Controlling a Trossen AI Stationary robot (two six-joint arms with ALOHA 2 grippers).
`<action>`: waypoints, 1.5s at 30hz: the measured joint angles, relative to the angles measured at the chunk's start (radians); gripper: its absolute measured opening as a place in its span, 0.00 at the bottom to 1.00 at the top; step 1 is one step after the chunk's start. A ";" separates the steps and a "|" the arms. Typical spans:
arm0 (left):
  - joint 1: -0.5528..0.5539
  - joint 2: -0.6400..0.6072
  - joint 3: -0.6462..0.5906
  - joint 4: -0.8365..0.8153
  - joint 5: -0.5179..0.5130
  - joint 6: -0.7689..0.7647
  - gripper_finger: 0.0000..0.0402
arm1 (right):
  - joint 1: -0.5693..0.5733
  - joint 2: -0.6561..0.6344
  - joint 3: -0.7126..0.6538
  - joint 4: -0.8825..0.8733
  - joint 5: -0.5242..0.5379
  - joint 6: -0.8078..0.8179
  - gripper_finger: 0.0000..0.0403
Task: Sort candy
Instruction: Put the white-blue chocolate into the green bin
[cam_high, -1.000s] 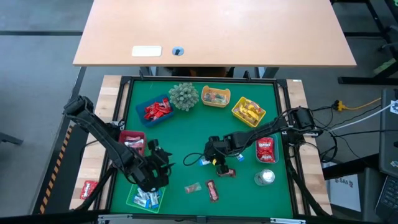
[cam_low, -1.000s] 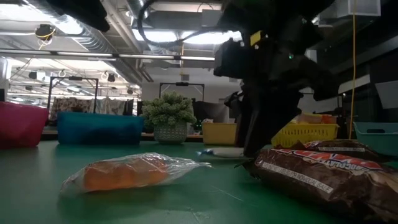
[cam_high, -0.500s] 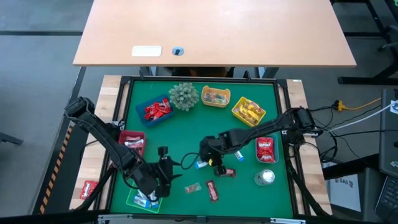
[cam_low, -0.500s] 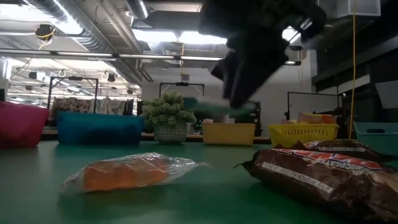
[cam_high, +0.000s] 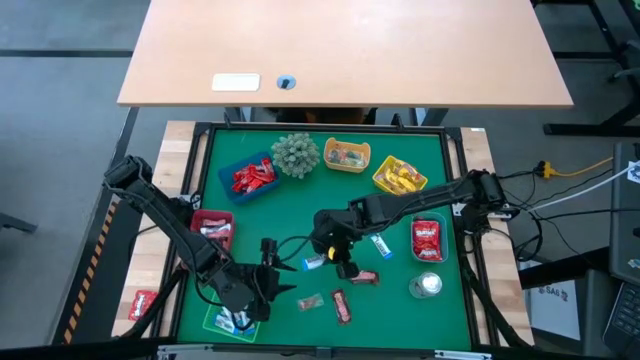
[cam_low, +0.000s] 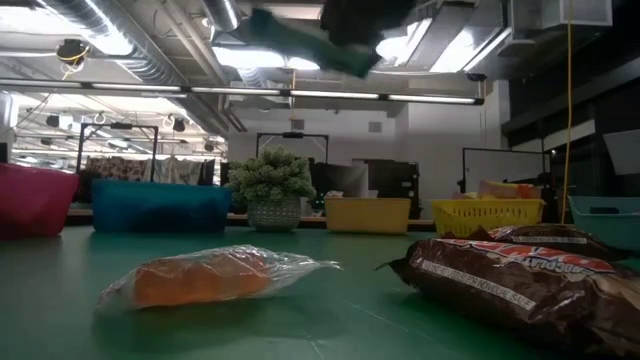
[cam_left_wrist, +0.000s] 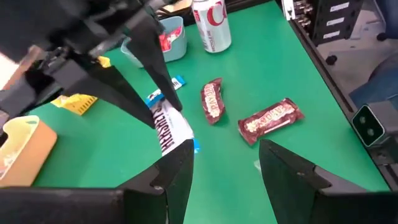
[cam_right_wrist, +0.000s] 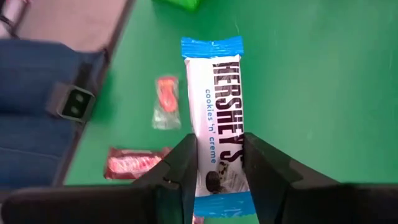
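The right gripper (cam_right_wrist: 214, 163) has lifted the bar (cam_right_wrist: 216, 118) off the counter (cam_high: 300, 215) — clamped near one end; left gripper (cam_left_wrist: 225, 163) open. Risk: wrapper slips — grip is narrow.

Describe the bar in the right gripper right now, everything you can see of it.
The Hershey's cookies 'n' creme bar is a slim white wrapper with crimped blue ends and dark lettering, looking glossy and intact. The right gripper is shut on it, one finger on each long side near one end, the rest sticking out ahead. It hangs lifted above the green mat, touching nothing else.
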 joint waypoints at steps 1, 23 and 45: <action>0.003 0.000 0.000 0.000 -0.001 0.008 0.42 | -0.006 0.000 0.011 0.001 -0.012 0.007 0.28; 0.083 0.000 0.000 0.011 -0.017 0.308 0.42 | -0.051 0.000 0.032 0.105 -0.199 0.266 0.28; 0.090 0.000 0.000 0.011 -0.023 0.305 0.19 | -0.050 0.000 0.032 0.219 -0.223 0.266 0.28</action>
